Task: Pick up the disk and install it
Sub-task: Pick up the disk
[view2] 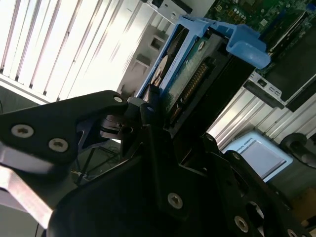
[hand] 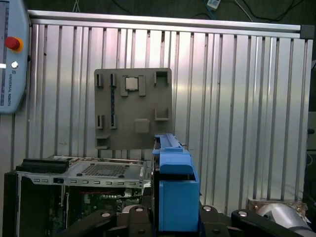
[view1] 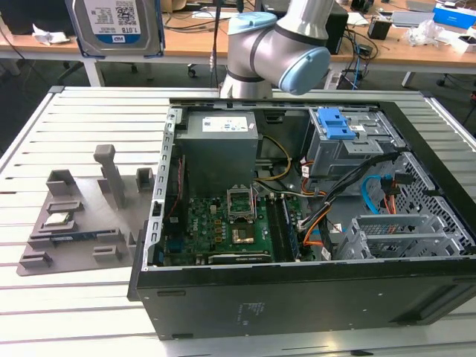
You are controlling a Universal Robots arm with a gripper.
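The disk (view1: 115,26), a silver hard drive with a blue-and-white label, hangs high above the table's far edge on the exterior view's left. In the second wrist view its circuit-board underside (view2: 190,81) sits in a blue plastic carrier frame (view2: 247,47). My gripper (view2: 155,121) is shut on one end of it, with a black finger (view2: 81,126) against its side. In the first wrist view the blue carrier (hand: 175,190) stands edge-on just above the gripper (hand: 173,219). The table and the open computer lie far below it.
An open computer case (view1: 297,294) lies on the slatted table, showing its motherboard (view1: 234,223) and power supply (view1: 219,145). A grey drive cage with a blue latch (view1: 338,126) and a second cage (view1: 401,234) sit inside. A grey fixture tray (view1: 82,230) holds a processor chip (view1: 58,219).
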